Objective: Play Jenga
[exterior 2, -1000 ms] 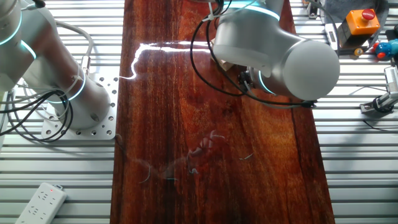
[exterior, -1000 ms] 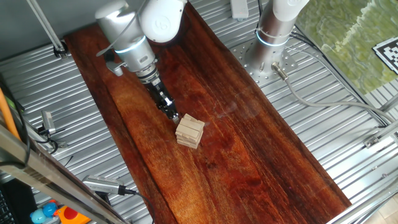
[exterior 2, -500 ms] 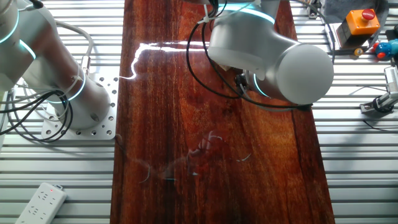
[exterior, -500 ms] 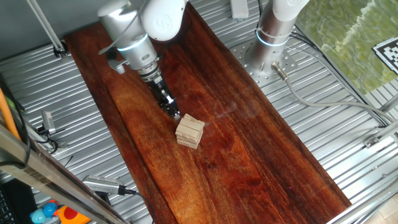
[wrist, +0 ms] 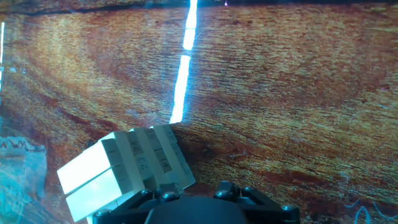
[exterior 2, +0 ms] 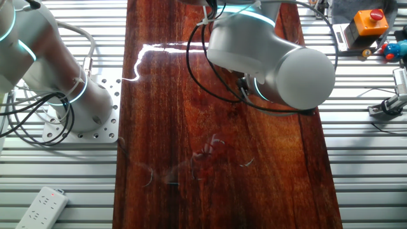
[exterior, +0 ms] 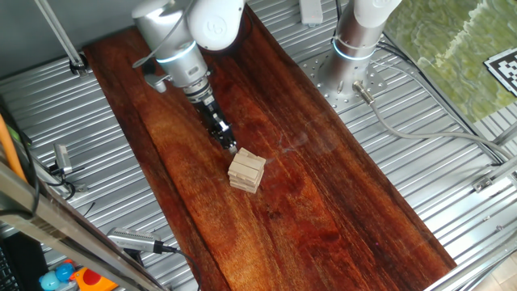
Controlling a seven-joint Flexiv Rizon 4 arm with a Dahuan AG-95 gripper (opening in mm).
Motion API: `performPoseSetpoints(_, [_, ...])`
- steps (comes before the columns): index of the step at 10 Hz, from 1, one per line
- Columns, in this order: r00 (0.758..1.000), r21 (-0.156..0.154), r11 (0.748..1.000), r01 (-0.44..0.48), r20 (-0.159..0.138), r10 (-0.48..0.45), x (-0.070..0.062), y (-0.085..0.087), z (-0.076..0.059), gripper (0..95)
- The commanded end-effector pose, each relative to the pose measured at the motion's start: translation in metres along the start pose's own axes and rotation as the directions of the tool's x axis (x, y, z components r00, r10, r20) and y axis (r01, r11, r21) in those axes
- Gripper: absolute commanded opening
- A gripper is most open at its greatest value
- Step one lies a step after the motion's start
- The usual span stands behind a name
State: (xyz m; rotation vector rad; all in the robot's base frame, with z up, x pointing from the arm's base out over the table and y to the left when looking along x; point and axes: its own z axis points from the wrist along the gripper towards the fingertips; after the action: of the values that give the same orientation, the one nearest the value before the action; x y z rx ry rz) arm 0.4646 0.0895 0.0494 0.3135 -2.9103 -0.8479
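one jenga (exterior: 246,171) stack sits just below the claw (exterior: 230,149), whose spread is unclear.

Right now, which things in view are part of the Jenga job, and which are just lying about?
For the job:
Jenga stack
gripper, tip right beside the stack
dark board it stands on

Lying about:
power strip
orange box with a red button
second arm's base
loose cables
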Motion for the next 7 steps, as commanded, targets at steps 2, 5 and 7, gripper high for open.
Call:
performPoseSetpoints(2, [1.000,0.002,1.000,-0.004,0.000,0.004,-0.0008,-0.0004,-0.0001,38.0])
performPoseSetpoints(5, [1.000,0.009,1.000,-0.003,-0.002,0.003,-0.0009,-0.0004,0.0000,38.0])
performPoseSetpoints(7, [1.000,0.015,1.000,0.004,-0.009,-0.004,-0.0008,-0.0002,0.0002,38.0])
